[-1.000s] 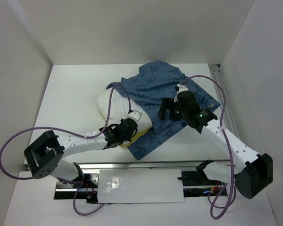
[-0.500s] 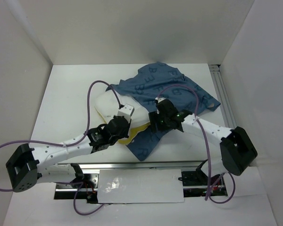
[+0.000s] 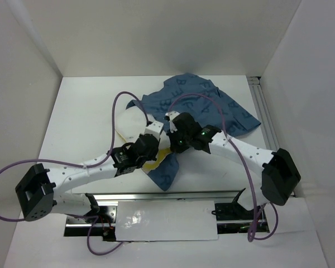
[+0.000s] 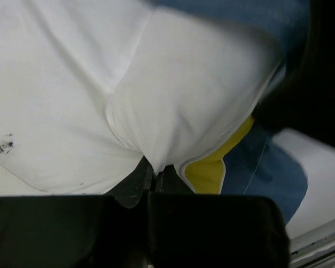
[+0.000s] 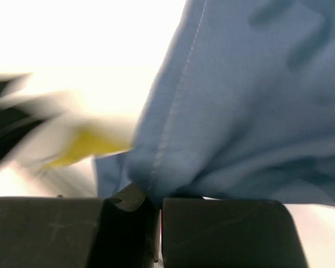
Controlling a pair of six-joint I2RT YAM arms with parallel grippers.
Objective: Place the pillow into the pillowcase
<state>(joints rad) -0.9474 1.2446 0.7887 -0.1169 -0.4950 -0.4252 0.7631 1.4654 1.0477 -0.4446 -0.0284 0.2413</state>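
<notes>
Pillow (image 3: pixel 127 124) lies mid surface (image 3: pixel 81 125), yellow-trimmed near edge showing, with the pillowcase (image 3: pixel 215 106) draped over its far right part and trailing off its near right corner. Left pincer (image 4: pixel 154 174) is pinched on a white fold of the pillow just beside the yellow trim. Right pincer (image 5: pixel 156 195), close by at the pillow's near right corner, is clamped on the pillowcase hem.

Robot lab: white-walled booth (image 3: pixel 156 39)
</notes>
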